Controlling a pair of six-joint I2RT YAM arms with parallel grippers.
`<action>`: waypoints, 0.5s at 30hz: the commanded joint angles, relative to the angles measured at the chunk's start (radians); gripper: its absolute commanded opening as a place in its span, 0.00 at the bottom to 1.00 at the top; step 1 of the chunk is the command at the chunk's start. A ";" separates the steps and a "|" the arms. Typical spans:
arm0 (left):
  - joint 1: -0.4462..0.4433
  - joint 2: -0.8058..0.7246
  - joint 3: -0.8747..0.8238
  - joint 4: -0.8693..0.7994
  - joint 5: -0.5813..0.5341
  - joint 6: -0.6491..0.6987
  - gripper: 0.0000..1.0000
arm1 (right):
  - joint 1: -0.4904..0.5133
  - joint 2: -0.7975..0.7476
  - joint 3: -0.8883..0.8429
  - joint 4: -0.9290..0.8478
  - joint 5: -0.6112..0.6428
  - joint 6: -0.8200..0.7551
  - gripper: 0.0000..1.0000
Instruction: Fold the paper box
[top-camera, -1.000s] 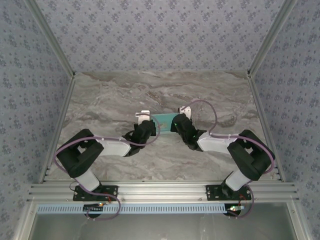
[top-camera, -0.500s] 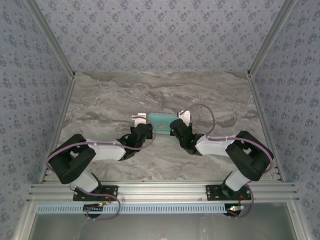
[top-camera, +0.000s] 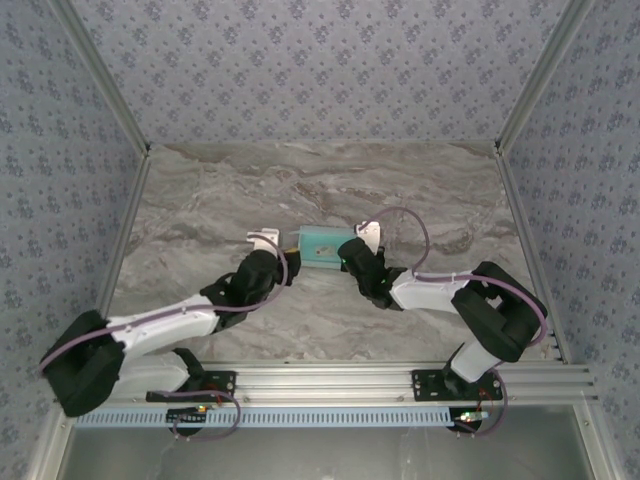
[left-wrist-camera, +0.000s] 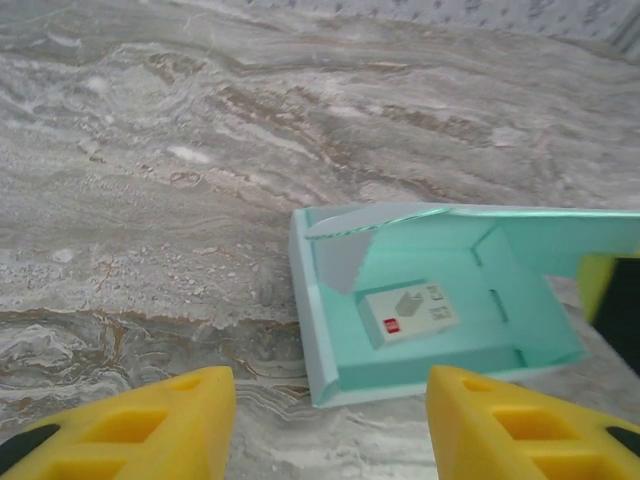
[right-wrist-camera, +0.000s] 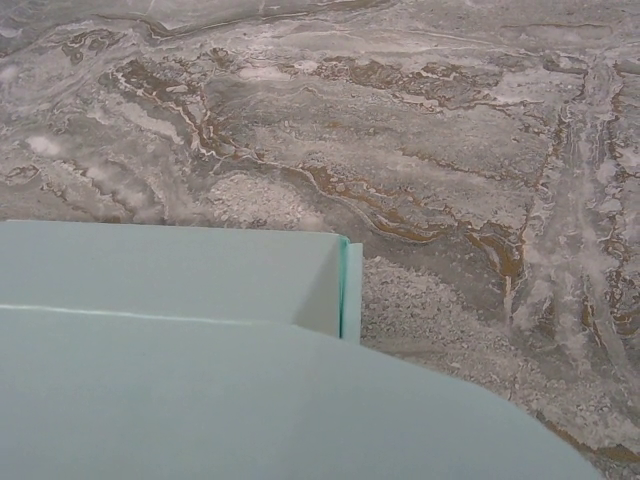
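The box (top-camera: 322, 245) lies near the middle of the bench (top-camera: 220, 190), its long axis running left to right between the two arms. From the left wrist it reads as an open shallow tray with its walls up, a white tag (left-wrist-camera: 408, 312) lying on its floor, and a small end flap leaning inward at the far left corner. The right end effector (top-camera: 346, 254) is at the box's right end, fingers closed; from its own wrist the pale card crowds the lower half of the view, so it looks pinched on a panel of the box, probably the lid side, steadying it. The left end effector (left-wrist-camera: 328, 415) stands wide, nothing between its yellow fingers (left-wrist-camera: 175, 415), and sits just short of the box's left end, well above the bench. From it the box lies ahead and a little to the right, the near long wall facing it, the long axis leading away toward the other arm. That is the relation the coming move hangs on: the left arm is the free one and the nearer to the loose end flap, so tucking or pressing that end is likely its job, approached along the long axis. The card is thin, and a push off that line could skew the tray against the right-hand hold.
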 joint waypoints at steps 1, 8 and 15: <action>-0.004 -0.138 0.019 -0.117 0.065 0.057 0.56 | 0.006 0.020 0.023 -0.062 0.027 0.009 0.06; 0.110 -0.105 0.265 -0.362 0.144 0.080 0.65 | 0.004 0.021 0.033 -0.065 0.032 -0.007 0.06; 0.251 0.196 0.537 -0.518 0.372 0.113 0.68 | -0.001 0.019 0.036 -0.067 0.030 -0.017 0.06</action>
